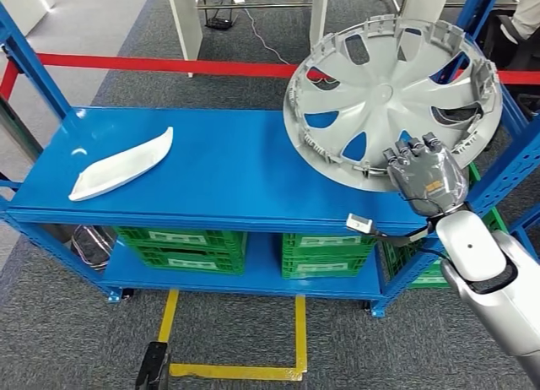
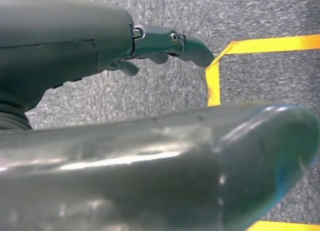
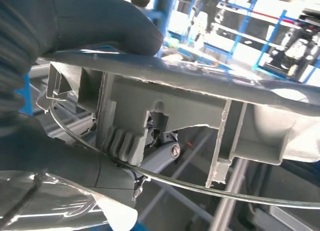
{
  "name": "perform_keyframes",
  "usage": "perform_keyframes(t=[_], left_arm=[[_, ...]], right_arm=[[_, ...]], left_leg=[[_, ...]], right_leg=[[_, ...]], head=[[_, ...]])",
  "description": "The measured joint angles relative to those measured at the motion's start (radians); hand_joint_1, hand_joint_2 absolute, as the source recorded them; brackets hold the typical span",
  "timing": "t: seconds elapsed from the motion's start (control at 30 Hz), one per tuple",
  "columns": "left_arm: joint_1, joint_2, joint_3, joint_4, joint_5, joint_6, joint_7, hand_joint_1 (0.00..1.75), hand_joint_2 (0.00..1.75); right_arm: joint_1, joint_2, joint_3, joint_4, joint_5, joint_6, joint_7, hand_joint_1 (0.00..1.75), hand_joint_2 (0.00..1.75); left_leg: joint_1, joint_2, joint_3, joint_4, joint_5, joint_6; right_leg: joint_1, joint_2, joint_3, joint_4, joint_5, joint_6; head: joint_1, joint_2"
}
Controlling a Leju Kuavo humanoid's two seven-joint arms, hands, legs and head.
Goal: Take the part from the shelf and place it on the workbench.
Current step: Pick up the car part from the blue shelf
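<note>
A grey wheel cover (image 1: 388, 94) is tilted up off the right end of the blue shelf (image 1: 223, 166), its inner ribbed side facing me. My right hand (image 1: 423, 175) grips its near rim, fingers over the edge. In the right wrist view the rim (image 3: 181, 76) runs between the thumb (image 3: 94, 21) and the darker fingers (image 3: 64, 163). A white curved trim part (image 1: 121, 166) lies flat on the shelf's left side. My left hand (image 2: 113, 46) hangs over grey carpet, fingers loosely extended and holding nothing.
Green crates (image 1: 185, 246) sit on the lower shelf level. Blue uprights (image 1: 510, 166) stand close to the right of the wheel cover. A red barrier tape (image 1: 159, 65) runs behind the shelf. Yellow floor lines (image 1: 299, 339) mark the carpet in front.
</note>
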Motion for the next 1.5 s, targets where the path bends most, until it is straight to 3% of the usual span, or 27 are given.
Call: perform_keyframes(t=[0.07,0.1,0.13,0.17,0.23,0.3,0.33,0.4,0.47,0.53,0.6,0.63,0.67,0.7,0.73,0.8,0.87,0.93,0.97,1.03,1.1,1.17,1.2,1.3,1.33,1.43,1.5], left_arm=[[-0.001,-0.002,0.0,0.0,0.0,0.0,-0.001,0.0,0.0],[0.0,-0.003,0.0,0.0,0.0,0.0,-0.001,0.0,0.0],[0.0,-0.003,0.0,0.0,0.0,0.0,-0.001,0.0,0.0],[0.0,-0.003,0.0,0.0,0.0,0.0,-0.002,0.0,0.0],[0.0,-0.004,0.0,0.0,0.002,0.0,-0.004,0.0,0.0],[-0.001,-0.004,0.0,0.0,0.005,0.0,-0.005,0.0,0.0],[-0.001,-0.004,0.0,0.0,0.006,0.001,-0.006,0.0,0.0],[0.001,-0.004,0.001,0.0,0.008,0.002,-0.006,0.0,0.0],[0.004,-0.003,0.001,0.0,0.009,0.003,-0.006,0.0,0.0],[0.005,-0.002,0.002,0.0,0.01,0.003,-0.006,0.0,0.0],[0.005,-0.002,0.004,0.0,0.011,0.003,-0.006,0.0,0.0],[0.005,-0.002,0.004,0.0,0.012,0.003,-0.006,0.0,0.0],[0.005,-0.002,0.005,0.0,0.013,0.003,-0.007,0.0,0.0],[0.005,-0.002,0.005,0.0,0.014,0.003,-0.007,0.0,0.0],[0.004,-0.002,0.005,0.0,0.014,0.003,-0.008,0.0,0.0],[0.003,-0.002,0.005,0.0,0.013,0.006,-0.014,0.0,0.0],[0.003,-0.002,0.005,0.0,0.012,0.013,-0.03,0.0,0.0],[0.005,-0.002,0.005,0.0,0.011,0.023,-0.054,0.0,0.0],[0.006,-0.002,0.005,0.0,0.012,0.028,-0.067,0.0,0.0],[0.006,-0.003,0.005,0.0,0.014,0.033,-0.087,0.0,0.0],[0.007,-0.003,0.005,0.0,0.019,0.033,-0.096,0.0,0.0],[0.01,-0.003,0.005,0.0,0.025,0.031,-0.1,0.0,0.0],[0.011,-0.003,0.006,0.0,0.026,0.031,-0.102,0.0,0.0],[0.01,-0.002,0.006,0.0,0.028,0.027,-0.109,0.0,0.0],[0.009,-0.002,0.006,0.0,0.029,0.024,-0.11,0.0,0.0],[0.01,0.0,0.007,0.0,0.03,0.019,-0.105,0.0,0.0],[0.01,0.002,0.007,0.0,0.03,0.019,-0.099,0.0,0.0]], right_arm=[[0.001,0.001,0.006,-0.001,-0.015,-0.007,-0.016,1.75,1.75],[0.002,0.002,0.011,-0.003,-0.021,-0.008,-0.021,1.75,1.75],[0.004,0.003,0.018,-0.004,-0.025,-0.008,-0.026,1.75,1.75],[0.005,0.003,0.024,-0.007,-0.027,-0.008,-0.03,1.75,1.75],[0.005,0.003,0.037,-0.016,-0.03,-0.007,-0.035,1.75,1.75],[0.003,0.005,0.051,-0.029,-0.037,-0.006,-0.039,1.75,1.75],[0.002,0.006,0.057,-0.034,-0.042,-0.006,-0.04,1.75,1.75],[0.003,0.008,0.071,-0.044,-0.051,-0.006,-0.043,1.75,1.75],[0.003,0.012,0.085,-0.051,-0.056,-0.006,-0.045,1.75,1.75],[0.003,0.015,0.096,-0.057,-0.06,-0.006,-0.047,1.75,1.75],[0.003,0.017,0.105,-0.061,-0.061,-0.006,-0.05,1.75,1.75],[0.003,0.018,0.11,-0.062,-0.061,-0.005,-0.052,1.75,1.75],[0.004,0.018,0.115,-0.062,-0.061,-0.005,-0.053,1.75,1.75],[0.004,0.019,0.119,-0.063,-0.061,-0.005,-0.054,1.75,1.75],[0.004,0.02,0.124,-0.064,-0.061,-0.005,-0.053,1.75,1.75],[0.003,0.022,0.131,-0.067,-0.057,-0.005,-0.05,1.75,1.75],[0.003,0.025,0.138,-0.068,-0.048,-0.006,-0.044,1.75,1.75],[0.004,0.026,0.146,-0.069,-0.042,-0.007,-0.038,1.75,1.75],[0.004,0.027,0.149,-0.069,-0.041,-0.007,-0.036,1.75,1.75],[0.006,0.027,0.154,-0.07,-0.039,-0.009,-0.034,1.75,1.75],[0.01,0.027,0.159,-0.071,-0.034,-0.012,-0.032,1.75,1.75],[0.017,0.027,0.164,-0.07,-0.028,-0.015,-0.03,1.75,1.75],[0.019,0.027,0.165,-0.07,-0.026,-0.015,-0.028,1.75,1.75],[0.019,0.031,0.169,-0.07,-0.021,-0.016,-0.024,1.75,1.75],[0.019,0.033,0.171,-0.07,-0.019,-0.018,-0.023,1.75,1.75],[0.022,0.042,0.175,-0.07,-0.011,-0.022,-0.021,1.75,1.75],[0.023,0.048,0.176,-0.069,-0.007,-0.022,-0.02,1.75,1.75]], left_leg=[[-0.002,0.001,-0.024,0.001,0.019,0.005],[-0.002,0.001,-0.037,0.002,0.028,0.005],[-0.003,0.001,-0.051,0.004,0.037,0.004],[-0.003,0.001,-0.064,0.007,0.046,0.003],[-0.003,0.0,-0.09,0.016,0.06,-0.003],[-0.006,0.0,-0.109,0.026,0.073,-0.012],[-0.006,0.0,-0.115,0.029,0.081,-0.016],[-0.006,-0.001,-0.122,0.029,0.096,-0.026],[-0.003,-0.003,-0.136,0.05,0.067,-0.038],[0.002,-0.004,-0.164,0.146,-0.026,-0.05],[0.008,-0.004,-0.188,0.278,-0.102,-0.059],[0.01,-0.004,-0.185,0.316,-0.108,-0.061],[0.011,-0.004,-0.168,0.32,-0.092,-0.061],[0.011,-0.004,-0.134,0.287,-0.064,-0.059],[0.011,-0.004,-0.086,0.226,-0.041,-0.055],[0.008,-0.005,0.014,0.078,-0.041,-0.044],[0.002,-0.005,0.056,0.004,-0.063,-0.034],[0.002,-0.003,0.053,-0.007,-0.054,-0.023],[0.003,-0.002,0.05,-0.01,-0.046,-0.015],[0.005,0.001,0.039,-0.014,-0.03,-0.004],[0.003,0.001,0.023,-0.013,-0.02,0.002],[0.001,0.001,0.012,-0.009,-0.013,0.002],[0.0,0.0,0.008,-0.006,-0.011,0.002],[-0.004,0.0,-0.004,0.01,-0.013,-0.006],[-0.006,0.001,-0.011,0.016,-0.013,-0.011],[-0.006,0.001,-0.023,0.023,-0.011,-0.024],[-0.004,0.0,-0.038,0.056,-0.037,-0.035]], right_leg=[[0.001,0.001,-0.035,0.126,-0.086,0.004],[0.001,0.0,-0.045,0.18,-0.107,0.005],[0.001,0.0,-0.041,0.207,-0.107,0.007],[0.001,0.0,-0.02,0.198,-0.087,0.007],[0.002,-0.001,0.071,0.085,-0.044,0.005],[0.005,0.0,0.159,-0.043,-0.046,0.0],[0.007,0.001,0.178,-0.075,-0.057,-0.004],[0.009,0.0,0.175,-0.087,-0.052,-0.018],[0.005,-0.004,0.159,-0.089,-0.035,-0.039],[0.003,-0.007,0.138,-0.09,-0.014,-0.051],[0.003,-0.007,0.11,-0.089,0.008,-0.053],[0.003,-0.007,0.097,-0.088,0.018,-0.052],[0.003,-0.006,0.084,-0.088,0.027,-0.05],[0.003,-0.005,0.072,-0.088,0.036,-0.047],[0.004,-0.005,0.063,-0.088,0.043,-0.043],[0.005,-0.005,0.051,-0.087,0.057,-0.033],[0.006,-0.007,0.047,-0.089,0.071,-0.021],[0.004,-0.007,0.041,-0.09,0.078,-0.009],[0.003,-0.006,0.031,-0.076,0.065,-0.005],[0.003,-0.003,-0.011,0.018,0.001,-0.001],[0.003,-0.002,-0.06,0.158,-0.069,0.002],[0.004,-0.002,-0.06,0.201,-0.079,0.002],[0.004,-0.002,-0.03,0.16,-0.057,-0.001],[0.008,-0.003,0.095,-0.039,0.003,-0.013],[0.01,-0.003,0.112,-0.071,0.005,-0.017],[0.011,-0.002,0.11,-0.082,0.004,-0.028],[0.006,-0.003,0.11,-0.087,0.01,-0.038]], head=[[0.001,0.0],[0.001,0.0],[0.001,0.0],[0.001,0.0],[0.001,0.0],[0.0,0.0],[-0.001,0.0],[-0.001,0.0],[-0.003,0.0],[-0.006,0.0],[-0.008,0.0],[-0.008,0.0],[-0.008,0.0],[-0.009,0.0],[-0.009,0.0],[-0.008,0.0],[-0.008,0.0],[-0.007,0.0],[-0.006,0.0],[-0.004,0.0],[-0.003,0.0],[-0.003,0.0],[-0.003,0.0],[-0.004,0.0],[-0.004,0.0],[-0.005,0.0],[-0.007,0.0]])
